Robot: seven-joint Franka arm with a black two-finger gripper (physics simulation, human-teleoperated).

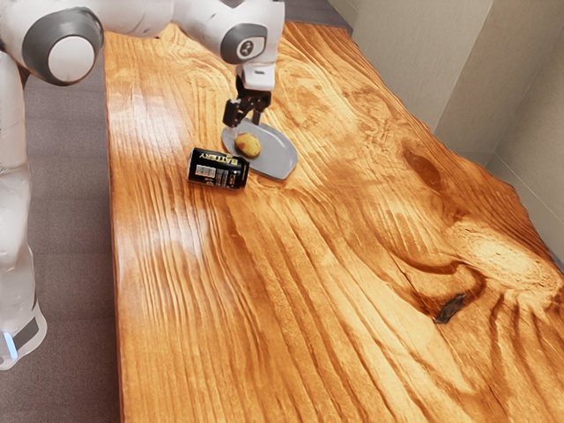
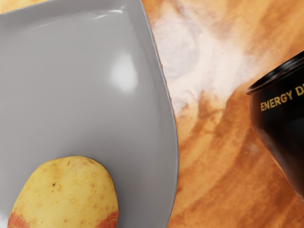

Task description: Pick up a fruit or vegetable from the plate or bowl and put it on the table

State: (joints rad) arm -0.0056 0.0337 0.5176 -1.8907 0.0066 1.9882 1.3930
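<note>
The yellow potato (image 1: 248,145) is just under the gripper (image 1: 246,126), whose two jaws are spread apart with nothing held, and it sits on the gray plate (image 1: 280,157), with a black can (image 1: 218,168) lying on its side just past the rim on the wooden table (image 1: 291,291).

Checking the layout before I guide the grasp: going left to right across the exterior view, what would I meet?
Arm's base → black can → gray plate with the potato on it → wall.
</note>
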